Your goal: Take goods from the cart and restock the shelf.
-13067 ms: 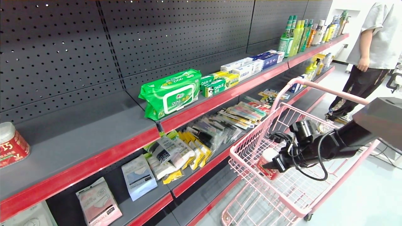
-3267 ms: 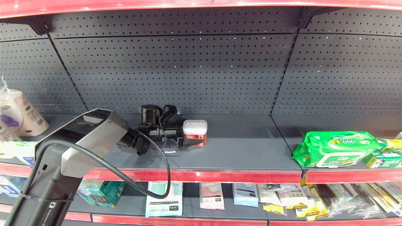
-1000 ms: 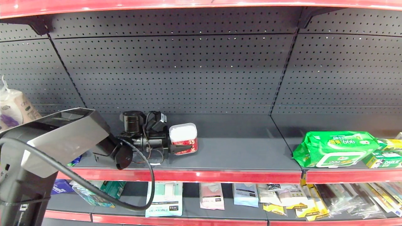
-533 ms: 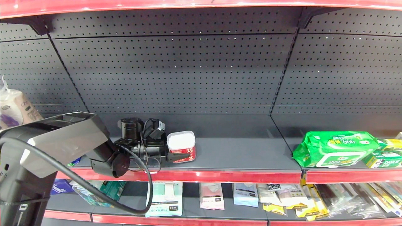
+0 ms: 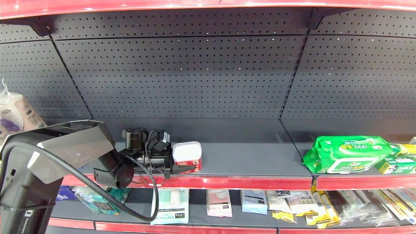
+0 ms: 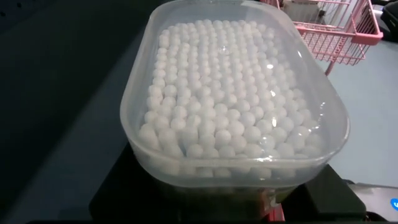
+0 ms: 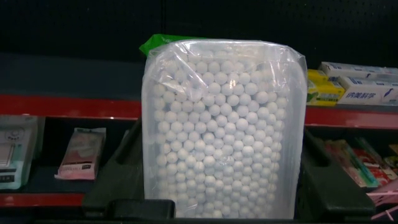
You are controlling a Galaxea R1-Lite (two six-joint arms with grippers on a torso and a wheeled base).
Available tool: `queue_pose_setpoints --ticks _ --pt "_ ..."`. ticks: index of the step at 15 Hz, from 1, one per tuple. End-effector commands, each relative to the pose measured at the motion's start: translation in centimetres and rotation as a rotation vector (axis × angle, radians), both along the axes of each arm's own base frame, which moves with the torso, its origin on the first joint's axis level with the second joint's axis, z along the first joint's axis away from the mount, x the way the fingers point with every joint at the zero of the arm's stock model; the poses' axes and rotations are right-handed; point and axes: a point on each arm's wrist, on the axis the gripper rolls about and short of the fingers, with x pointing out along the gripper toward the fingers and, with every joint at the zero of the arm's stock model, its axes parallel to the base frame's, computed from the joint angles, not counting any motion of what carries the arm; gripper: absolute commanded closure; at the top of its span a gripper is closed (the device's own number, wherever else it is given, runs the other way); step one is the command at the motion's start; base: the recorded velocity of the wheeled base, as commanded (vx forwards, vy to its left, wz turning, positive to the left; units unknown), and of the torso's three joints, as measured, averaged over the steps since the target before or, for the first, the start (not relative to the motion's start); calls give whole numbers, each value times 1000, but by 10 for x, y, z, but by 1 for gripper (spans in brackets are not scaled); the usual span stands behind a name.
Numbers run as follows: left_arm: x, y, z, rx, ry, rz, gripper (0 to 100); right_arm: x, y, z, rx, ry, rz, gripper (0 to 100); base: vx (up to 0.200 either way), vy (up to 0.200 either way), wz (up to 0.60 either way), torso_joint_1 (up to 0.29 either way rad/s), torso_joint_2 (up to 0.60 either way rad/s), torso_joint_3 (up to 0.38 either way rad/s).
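A clear tub of cotton swabs with a red label sits in my left gripper, which is shut on it. It is held upright at the front edge of the grey shelf, left of centre; I cannot tell if it rests on the board. The left wrist view looks down on the same tub's lid, with dark fingers at its base. A second, plastic-wrapped swab tub is clamped in my right gripper, with fingers on both sides, in front of the shelves.
A green wipes pack and toothpaste boxes lie on the shelf to the right. Tissue rolls stand at far left. Hanging packets fill the level below. The pink cart stands behind. The shelf's middle stretch is bare.
My left gripper has carried its swab tub forward and down, from mid-shelf to the red front edge. Since the earliest frame the camera has turned from the cart to the shelf.
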Motion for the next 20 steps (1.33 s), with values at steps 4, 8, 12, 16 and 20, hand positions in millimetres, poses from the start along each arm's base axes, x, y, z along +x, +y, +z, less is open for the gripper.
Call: queue_pose_setpoints --ticks 4,8,12,16,20 --pt "-2 1 -3 -2 14 -11 100 0 0 -1 0 3 0 100 0 0 0 0 0 0" --pt "-2 3 -4 -2 16 -9 100 1 0 -2 0 9 0 100 0 0 0 0 0 0" --pt "-2 2 -3 -3 13 -11 100 1 0 -2 -2 8 0 100 0 0 0 0 0 0" --pt "-2 1 -3 -4 10 -12 100 0 0 -1 -2 5 0 100 0 0 0 0 0 0" --pt "-1 2 -3 0 9 -2 100 1 0 -2 0 8 0 100 0 0 0 0 0 0"
